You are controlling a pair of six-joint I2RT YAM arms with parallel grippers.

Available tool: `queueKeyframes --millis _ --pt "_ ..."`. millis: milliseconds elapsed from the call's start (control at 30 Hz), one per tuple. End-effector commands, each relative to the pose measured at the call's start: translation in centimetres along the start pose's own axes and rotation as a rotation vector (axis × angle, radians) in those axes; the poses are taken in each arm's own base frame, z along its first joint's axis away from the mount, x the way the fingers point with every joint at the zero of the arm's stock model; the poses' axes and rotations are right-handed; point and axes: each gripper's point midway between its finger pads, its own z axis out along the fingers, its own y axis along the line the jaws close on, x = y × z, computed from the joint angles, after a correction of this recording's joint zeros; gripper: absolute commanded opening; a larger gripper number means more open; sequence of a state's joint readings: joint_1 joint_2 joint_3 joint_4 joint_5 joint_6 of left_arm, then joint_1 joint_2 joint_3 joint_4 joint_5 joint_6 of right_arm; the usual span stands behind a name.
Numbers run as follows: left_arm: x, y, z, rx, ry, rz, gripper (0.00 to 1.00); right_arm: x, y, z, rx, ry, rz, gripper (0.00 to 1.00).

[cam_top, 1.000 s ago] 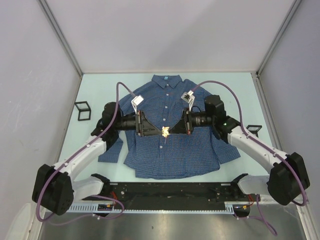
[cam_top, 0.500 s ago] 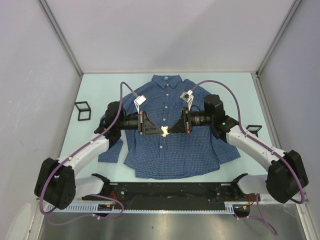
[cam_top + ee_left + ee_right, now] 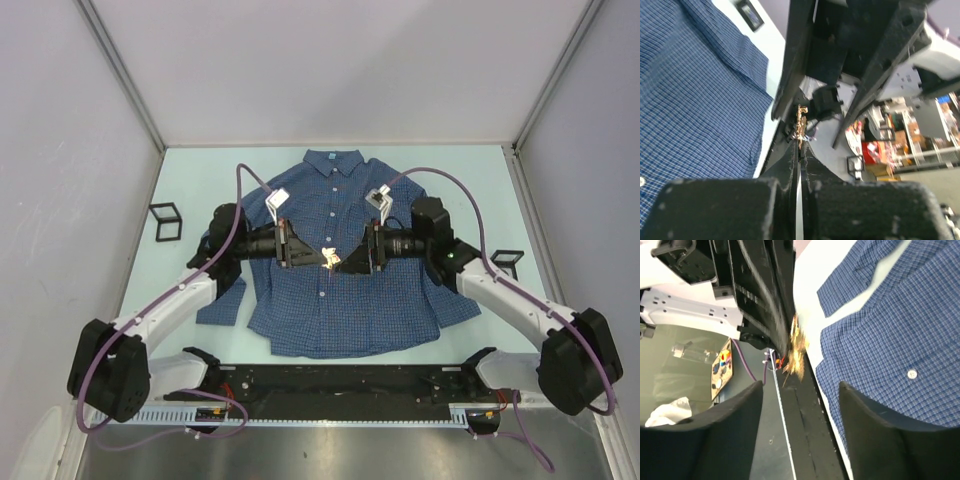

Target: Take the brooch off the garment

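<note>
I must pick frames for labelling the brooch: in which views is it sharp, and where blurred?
Top external: evenly lit and sharp, but the brooch is only a bright speck over the garment. Left wrist: the brooch is fairly crisp at the tip of the left gripper, whose near parts are blurred. Right wrist: the brooch is smeared, the garment behind it sharp.

Only a narrow gap separates left gripper [image 3: 320, 256], gripping the brooch [image 3: 327, 257], from right gripper [image 3: 345, 264]
</note>
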State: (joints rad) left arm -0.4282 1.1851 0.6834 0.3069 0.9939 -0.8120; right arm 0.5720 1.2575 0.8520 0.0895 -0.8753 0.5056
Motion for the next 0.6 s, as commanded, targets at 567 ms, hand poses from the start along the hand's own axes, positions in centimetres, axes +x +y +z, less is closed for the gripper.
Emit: queueKeyframes --millis 567 --pt "-2.4 0.7 -0.4 -0.084 -0.205 -0.01 0.0 -1.3 5.7 2.4 -0.16 -0.182 0.131 0.66"
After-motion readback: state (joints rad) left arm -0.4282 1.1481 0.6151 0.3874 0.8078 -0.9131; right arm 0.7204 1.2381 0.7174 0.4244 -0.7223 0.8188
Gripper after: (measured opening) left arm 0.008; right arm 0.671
